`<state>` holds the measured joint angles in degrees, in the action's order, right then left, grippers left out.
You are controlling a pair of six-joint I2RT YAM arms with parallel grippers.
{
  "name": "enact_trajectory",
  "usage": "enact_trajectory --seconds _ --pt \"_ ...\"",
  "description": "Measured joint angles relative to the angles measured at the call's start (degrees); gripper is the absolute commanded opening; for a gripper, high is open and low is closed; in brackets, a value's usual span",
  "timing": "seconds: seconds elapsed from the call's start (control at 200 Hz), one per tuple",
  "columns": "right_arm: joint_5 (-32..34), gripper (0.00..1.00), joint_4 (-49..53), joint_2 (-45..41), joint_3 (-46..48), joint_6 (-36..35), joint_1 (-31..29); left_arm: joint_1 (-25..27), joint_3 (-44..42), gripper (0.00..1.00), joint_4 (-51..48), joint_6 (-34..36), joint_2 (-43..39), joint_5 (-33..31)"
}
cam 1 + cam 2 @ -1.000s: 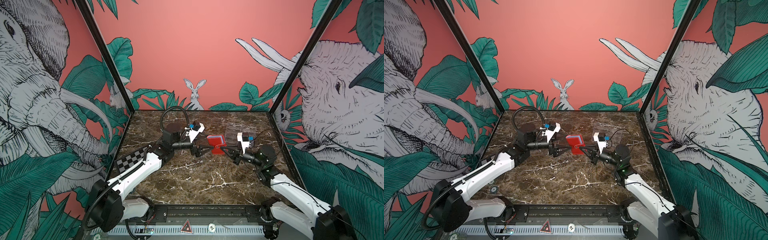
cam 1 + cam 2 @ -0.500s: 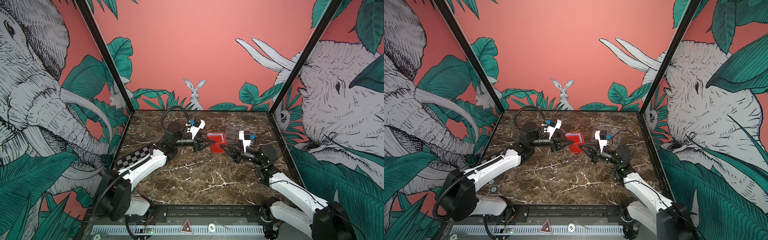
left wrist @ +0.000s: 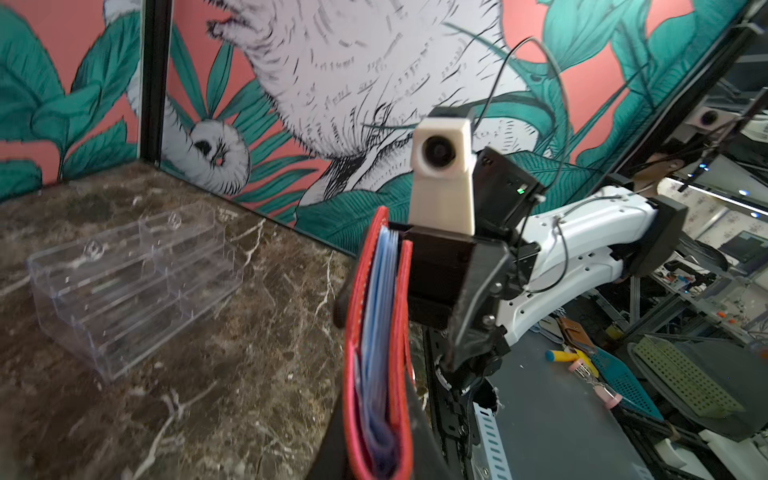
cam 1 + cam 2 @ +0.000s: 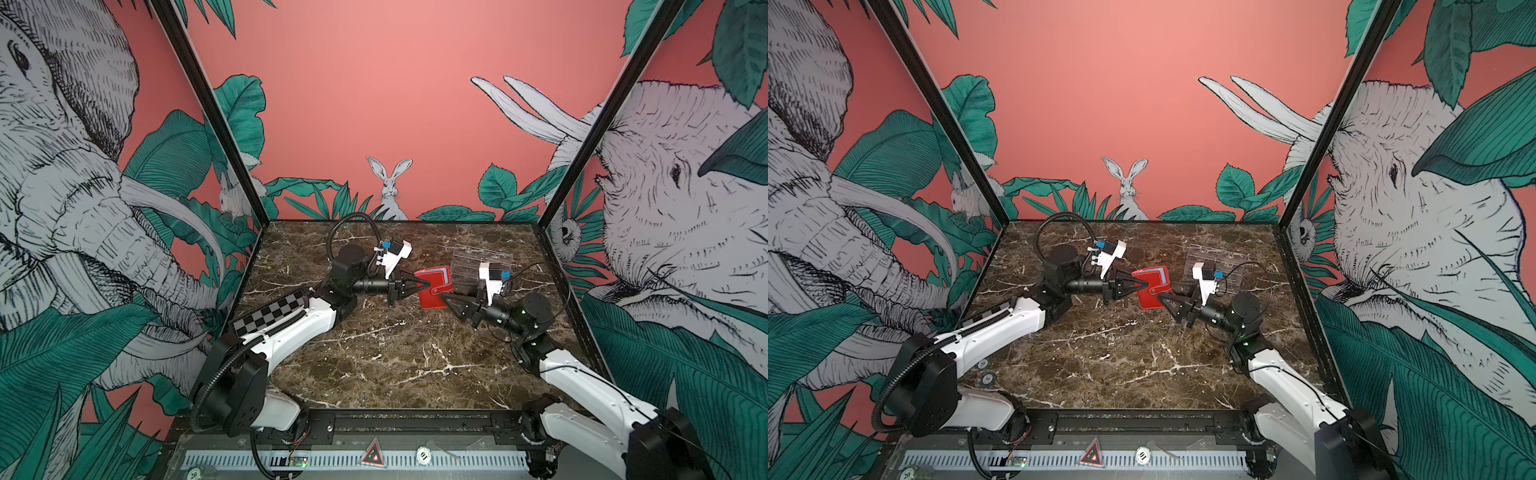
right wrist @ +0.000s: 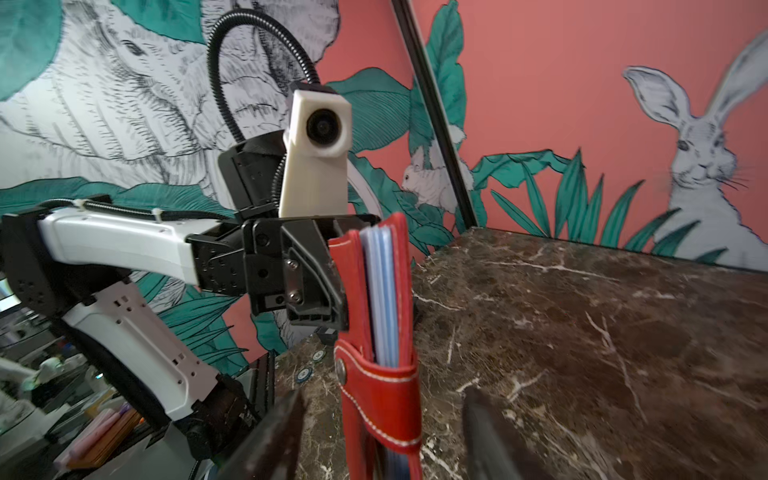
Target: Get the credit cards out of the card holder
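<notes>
Two grippers, one card holder between them. Left gripper (image 4: 424,285): jaws clamped on one side edge of the red card holder (image 4: 434,291), keeping it up in the air to the left of the clear acrylic stand (image 3: 124,270). Its lower edge is well clear of the marble table (image 4: 395,365). Right gripper (image 4: 452,303): jaws spread wide, one finger to each side of the holder's strap end, grasping nothing. Credit cards (image 5: 382,291): all inside, only pale blue edges showing between the covers. Snap tab (image 5: 380,399): fastened across the opening. Step in hand, as judged: unfastening the tab. Recommended handling: the right gripper pinches the tab alone, clear of the covers, and peels it off the stud while the left grip holds firm. Too hard a pull may twist the holder loose.
</notes>
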<state>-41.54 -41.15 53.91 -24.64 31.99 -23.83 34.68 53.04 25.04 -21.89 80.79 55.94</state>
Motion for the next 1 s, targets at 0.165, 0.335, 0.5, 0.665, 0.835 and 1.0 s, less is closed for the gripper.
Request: enact_trajectory --seconds 0.165,0.335,0.5,0.665,0.835,1.0 --pt "13.3 0.93 20.8 -11.2 -1.2 1.4 0.0 0.0 -0.4 0.0 -9.3 -2.8 3.4 -3.3" --pt "22.6 0.9 42.7 -13.0 -5.9 3.3 0.0 0.0 -4.5 0.0 -11.9 -9.9 11.0 -5.2" --pt "25.6 0.83 56.6 -6.8 -10.0 6.3 -0.1 1.0 -7.6 0.0 -12.0 -16.3 17.7 -6.7" --pt "28.8 0.82 65.2 1.2 -14.0 7.8 -3.4 3.2 -7.5 0.0 -11.3 -19.8 20.7 -7.1" --pt "31.6 0.78 67.8 8.6 -18.1 9.7 -10.0 3.9 -7.3 0.0 -10.5 -21.6 23.3 -7.1" --pt "33.9 0.73 67.4 15.4 -20.4 11.9 -16.1 4.1 -7.3 0.0 -10.0 -22.6 24.5 -7.0"
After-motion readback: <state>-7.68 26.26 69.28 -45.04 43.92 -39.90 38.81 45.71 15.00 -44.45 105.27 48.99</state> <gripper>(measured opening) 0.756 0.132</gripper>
